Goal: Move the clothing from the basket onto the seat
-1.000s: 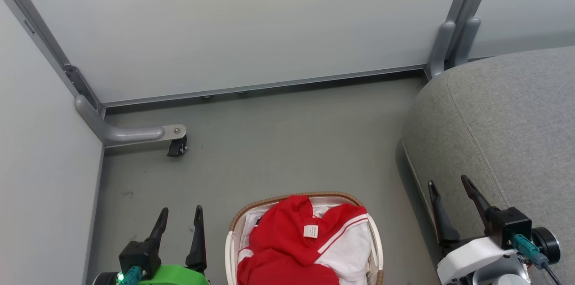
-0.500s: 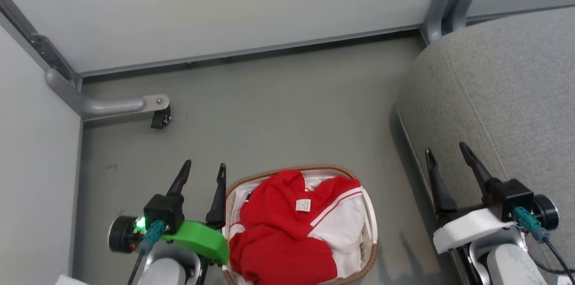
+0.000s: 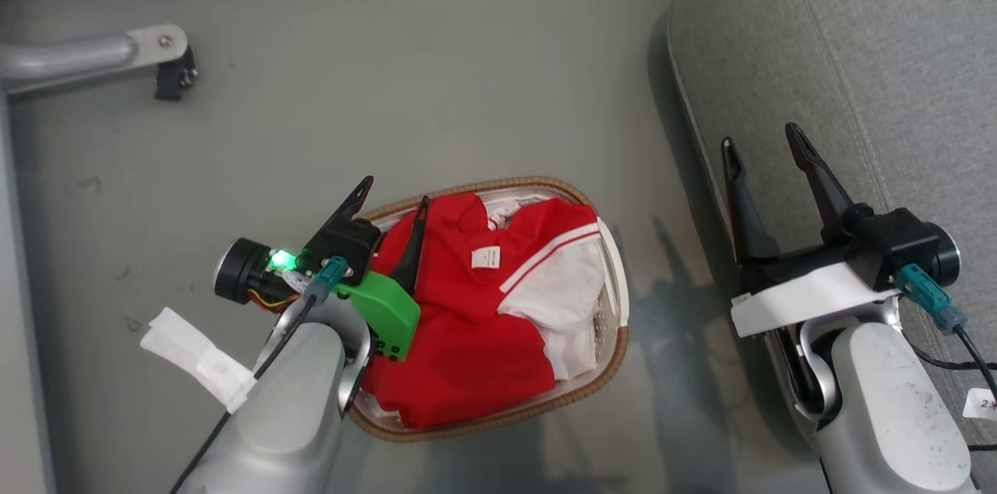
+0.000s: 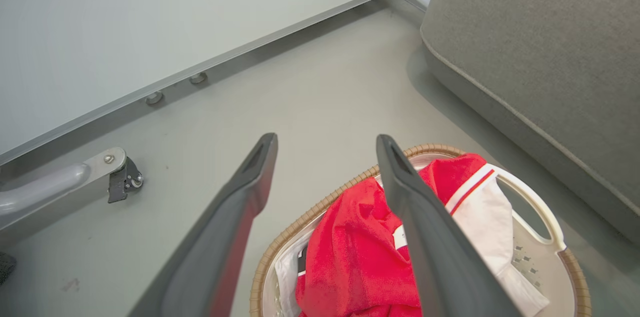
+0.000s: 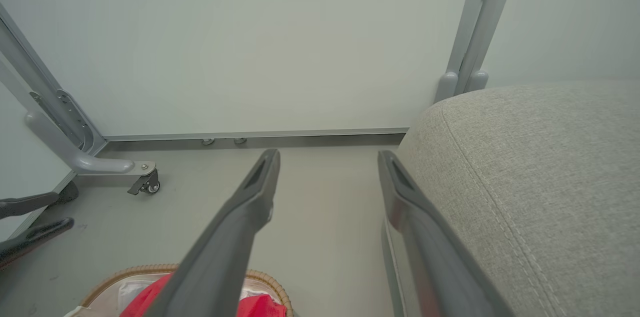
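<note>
My left gripper (image 3: 395,192), fingers spread and empty, straddles the rim of the basket (image 3: 617,358), above the clothing (image 3: 467,315) heaped inside. My right gripper (image 3: 759,135), likewise spread, hovers at the edge of the seat (image 3: 872,42).

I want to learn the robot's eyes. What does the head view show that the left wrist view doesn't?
Head view: the open right gripper and a bright green plastic wrist bracket. Left wrist view: two small round feet under the pale wall panel. Both: the soft red sports shirts, the oval white perforated basket with a brown woven rim, the large grey woven-fabric sofa, and the open left gripper.
</note>
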Available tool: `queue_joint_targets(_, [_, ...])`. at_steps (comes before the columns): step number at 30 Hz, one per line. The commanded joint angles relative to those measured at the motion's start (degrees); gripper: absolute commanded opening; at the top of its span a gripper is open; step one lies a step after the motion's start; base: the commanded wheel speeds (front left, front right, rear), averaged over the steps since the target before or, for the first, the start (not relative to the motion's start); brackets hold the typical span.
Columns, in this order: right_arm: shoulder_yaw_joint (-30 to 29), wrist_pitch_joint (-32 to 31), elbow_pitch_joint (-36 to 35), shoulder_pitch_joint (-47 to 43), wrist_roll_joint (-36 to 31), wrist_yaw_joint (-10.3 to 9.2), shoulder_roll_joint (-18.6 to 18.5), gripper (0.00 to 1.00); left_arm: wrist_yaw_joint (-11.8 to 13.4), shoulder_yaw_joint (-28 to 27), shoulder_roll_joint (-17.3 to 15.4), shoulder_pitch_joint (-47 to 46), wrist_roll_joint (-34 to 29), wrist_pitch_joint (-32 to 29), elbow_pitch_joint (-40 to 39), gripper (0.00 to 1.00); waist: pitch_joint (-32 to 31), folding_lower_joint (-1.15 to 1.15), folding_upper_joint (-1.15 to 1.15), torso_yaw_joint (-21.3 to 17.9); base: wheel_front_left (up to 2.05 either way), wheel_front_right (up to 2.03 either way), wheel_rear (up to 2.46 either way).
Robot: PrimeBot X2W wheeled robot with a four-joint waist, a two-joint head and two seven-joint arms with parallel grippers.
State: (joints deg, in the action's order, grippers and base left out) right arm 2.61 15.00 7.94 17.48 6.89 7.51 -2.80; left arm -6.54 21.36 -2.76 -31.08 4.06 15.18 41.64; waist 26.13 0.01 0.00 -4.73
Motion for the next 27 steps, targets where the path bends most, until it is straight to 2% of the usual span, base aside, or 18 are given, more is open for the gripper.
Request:
queue_joint_targets(1, [0.3,0.3,-0.2,1.4,0.6,-0.04,-0.2,1.0,-0.1,0.2,-0.8,-2.1,-0.4,0.0,1.8,1.0,10.6,-0.01,0.0,-5.6,0.0,0.0,0.0])
queue_joint_targets(8, [2.0,0.3,-0.6,4.4,3.3,-0.04,-0.1,1.0,-0.3,1.9,-1.8,-8.8,-2.2,0.0,13.1,1.0,16.1,-0.01,0.0,-9.5,0.0,0.0,0.0])
queue_joint_targets(14, [3.8,0.3,-1.0,5.3,5.6,-0.04,-0.1,1.0,0.9,2.2,-2.6,-13.1,-2.6,0.0,20.4,1.0,18.8,-0.01,0.0,-12.3,0.0,0.0,0.0])
queue_joint_targets(24, [6.3,0.3,-1.4,5.6,8.2,-0.04,-0.1,1.0,3.8,1.3,-4.3,-18.2,-1.2,-0.3,28.0,1.0,21.3,-0.01,0.0,-14.8,0.0,0.0,0.0])
queue_joint_targets(27, [6.6,0.3,-1.4,5.6,8.6,-0.04,-0.2,1.0,3.4,1.3,-4.3,-18.3,-0.6,-1.3,29.4,1.0,21.5,-0.01,0.0,-15.0,0.0,0.0,0.0])
